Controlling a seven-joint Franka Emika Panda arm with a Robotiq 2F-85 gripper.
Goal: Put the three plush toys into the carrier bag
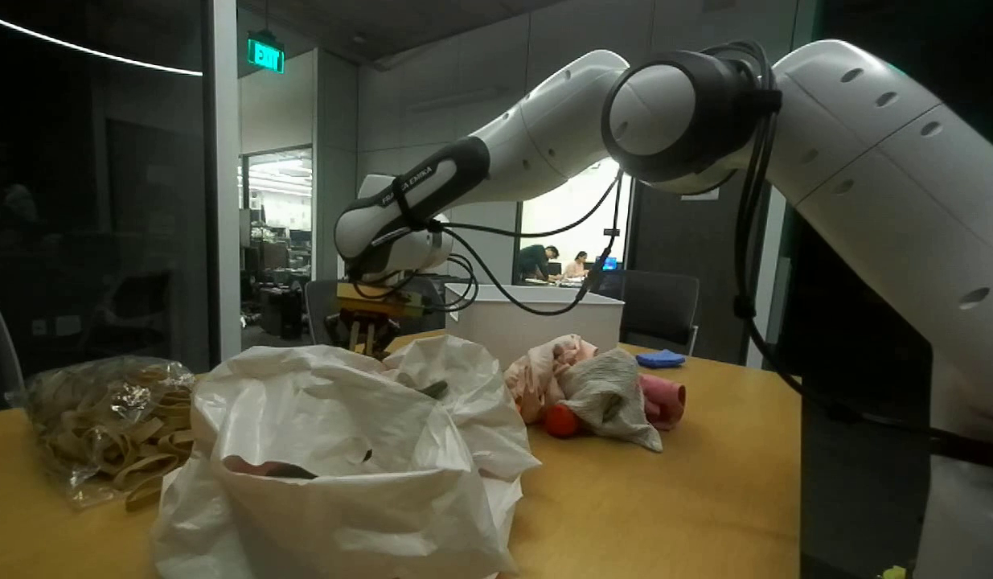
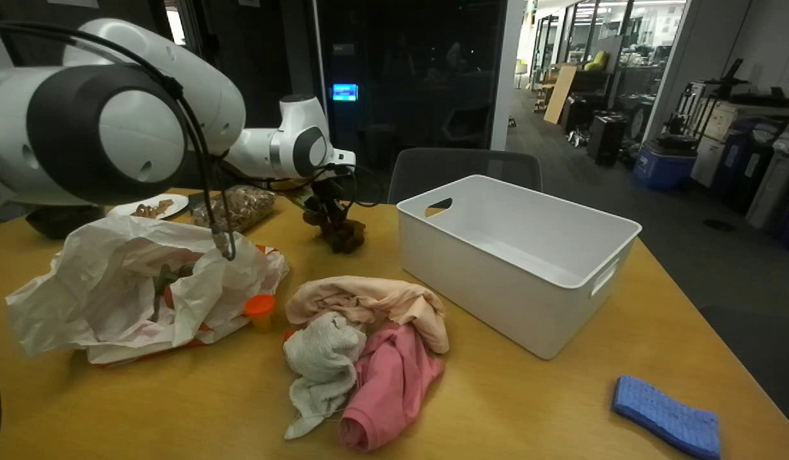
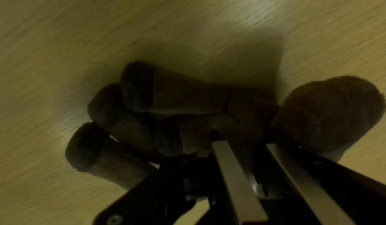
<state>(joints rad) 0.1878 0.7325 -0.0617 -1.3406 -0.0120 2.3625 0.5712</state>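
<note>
In an exterior view, see a brown plush toy [image 2: 344, 239] at the end effector [image 2: 334, 216]. On the tabletop [image 2: 522, 409], find a carrier bag [image 2: 116, 249], 3 heaped cloths [image 2: 389, 370], an orange-lidded cup [image 2: 260, 309] between bag and cloths, and a white bin [image 2: 483, 278].

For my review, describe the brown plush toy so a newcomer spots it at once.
In an exterior view, find the white bin. Just left of it in the picture, at the lower end of the robot arm, is the plush toy. It is dark brown with stubby limbs, darker-tipped in the wrist view, unlike the bag of tan bands or the pink cloth.
</note>
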